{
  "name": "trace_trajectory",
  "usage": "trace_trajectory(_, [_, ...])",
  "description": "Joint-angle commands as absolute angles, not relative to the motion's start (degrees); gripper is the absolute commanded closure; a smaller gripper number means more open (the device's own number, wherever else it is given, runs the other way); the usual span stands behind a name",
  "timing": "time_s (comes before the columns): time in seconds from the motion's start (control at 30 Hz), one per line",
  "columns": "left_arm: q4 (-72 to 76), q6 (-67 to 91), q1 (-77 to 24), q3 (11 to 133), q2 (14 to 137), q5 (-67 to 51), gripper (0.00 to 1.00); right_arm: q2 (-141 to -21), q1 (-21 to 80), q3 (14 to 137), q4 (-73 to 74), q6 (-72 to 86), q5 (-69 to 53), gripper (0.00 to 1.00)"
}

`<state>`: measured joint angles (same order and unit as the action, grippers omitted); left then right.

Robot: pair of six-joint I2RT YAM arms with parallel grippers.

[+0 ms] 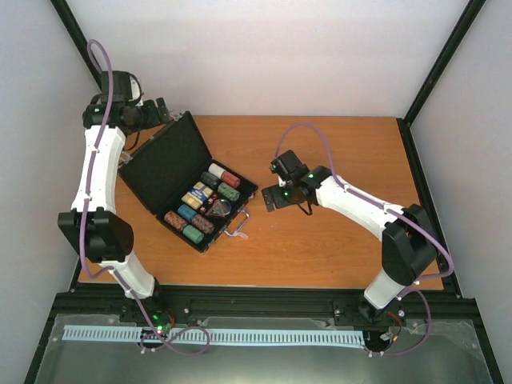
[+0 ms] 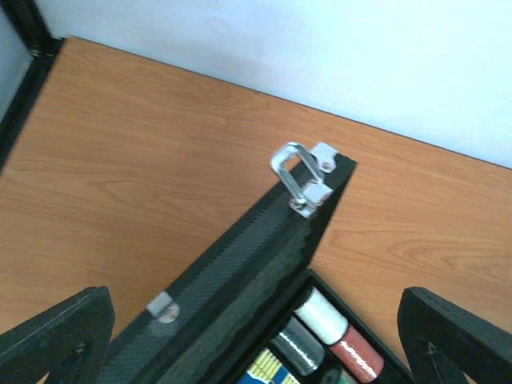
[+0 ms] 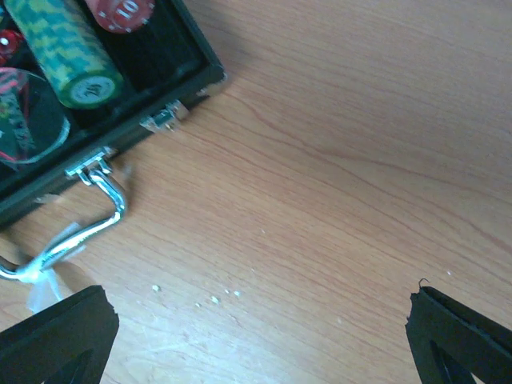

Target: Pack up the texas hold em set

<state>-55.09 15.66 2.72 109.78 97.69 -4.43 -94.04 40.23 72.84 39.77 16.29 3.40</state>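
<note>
Left fingers (image 1: 162, 110) gape wide over the raised lid's (image 2: 232, 260) far edge, at the case's 11 o'clock, gripping nothing. Right fingers (image 1: 272, 198) spread just as wide above bare worktop (image 1: 344, 240), near 3 o'clock of the open black case (image 1: 160, 170). That case sits toward 9 o'clock on the worktop, chip stacks (image 1: 200, 212) lined in its tray, silver handle (image 1: 238, 226) at its 5 o'clock.

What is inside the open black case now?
Inside the case lie rows of chip stacks, a card deck and a clear disc. Whatever is under them is covered and cannot be seen.
</note>
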Motion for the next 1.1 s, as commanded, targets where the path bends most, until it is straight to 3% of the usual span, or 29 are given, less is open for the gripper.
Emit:
trace_trajectory(0.0, [-52.05,14.98,3.76,109.73,98.67,-14.72,0.00,-90.37,37.91,69.81,39.29,14.81,2.54,0.00])
trace_trajectory(0.57, [-57.83,15.82,4.22,105.28,101.60,-13.90,0.00,-85.07,35.78,64.03,39.36,13.49,2.16,0.00])
trace_trajectory(0.9, [-52.88,18.40,3.73,94.31,93.42,-24.39,0.00,-82.96,35.15,62.35,39.20,14.30,3.07,0.00])
trace_trajectory(1.07, [-49.73,21.27,-2.79,88.01,89.42,-26.70,0.00,-81.81,35.13,61.49,39.20,14.84,3.11,0.00])
